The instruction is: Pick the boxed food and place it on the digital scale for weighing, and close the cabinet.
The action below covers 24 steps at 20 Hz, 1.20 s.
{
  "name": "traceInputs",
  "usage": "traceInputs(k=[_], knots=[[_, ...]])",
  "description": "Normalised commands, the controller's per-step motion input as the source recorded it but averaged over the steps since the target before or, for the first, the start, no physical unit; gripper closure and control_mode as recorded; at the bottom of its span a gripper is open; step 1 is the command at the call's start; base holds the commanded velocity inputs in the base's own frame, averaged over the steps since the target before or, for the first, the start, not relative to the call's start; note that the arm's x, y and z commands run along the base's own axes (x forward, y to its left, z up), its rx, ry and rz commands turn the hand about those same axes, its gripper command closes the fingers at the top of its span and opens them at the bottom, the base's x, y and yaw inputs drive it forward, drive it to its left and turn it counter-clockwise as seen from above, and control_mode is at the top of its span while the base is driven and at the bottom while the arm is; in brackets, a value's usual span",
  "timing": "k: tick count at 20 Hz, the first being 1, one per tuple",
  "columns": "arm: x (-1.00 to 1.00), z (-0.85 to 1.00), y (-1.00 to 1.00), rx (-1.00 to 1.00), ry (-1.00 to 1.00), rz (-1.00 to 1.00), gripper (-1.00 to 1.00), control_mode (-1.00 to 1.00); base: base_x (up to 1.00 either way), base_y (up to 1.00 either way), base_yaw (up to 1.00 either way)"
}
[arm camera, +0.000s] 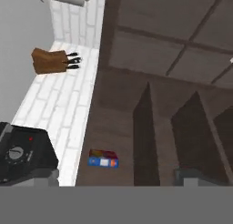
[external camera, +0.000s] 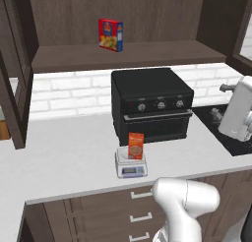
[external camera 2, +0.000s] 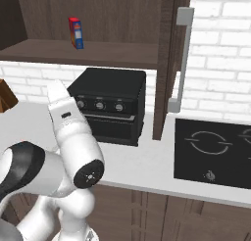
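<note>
Upright, narrow orange-red boxed food [external camera: 136,145] on round-plated digital scale [external camera: 131,166]; gripper jaws wide, empty.

Black oven [external camera: 151,104] (knife block [arm camera: 51,60] nearby)

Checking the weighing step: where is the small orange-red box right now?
In the left base view the boxed food stands upright on the digital scale, on the counter just in front of the black oven.

white counter [external camera: 64,162] – digital scale [external camera: 131,165], black oven [external camera: 150,103], knife block [arm camera: 51,60]
</note>
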Motion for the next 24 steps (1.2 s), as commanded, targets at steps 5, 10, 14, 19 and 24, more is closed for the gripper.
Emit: traceInputs(k=[5, 10, 14, 19, 24], knots=[[-0.91, 0.02, 0.2, -0.04, -0.49, -0.46, -1.0, -1.0, 0.0, 0.0, 0.0], [-0.97, -0.01, 0.0, 0.0, -0.41, -0.47, -1.0, -1.0, 0.0, 0.0, 0.0], [-1.0, -0.21, -0.08, 0.03, -0.3, -0.44, -1.0, -1.0, 0.0, 0.0, 0.0], [-0.49, -0.91, -0.39, 0.04, -0.13, -0.2, -1.0, -1.0, 0.0, 0.0, 0.0], [0.31, -0.7, -0.33, 0.05, -0.07, -0.01, -1.0, -1.0, 0.0, 0.0, 0.0]])
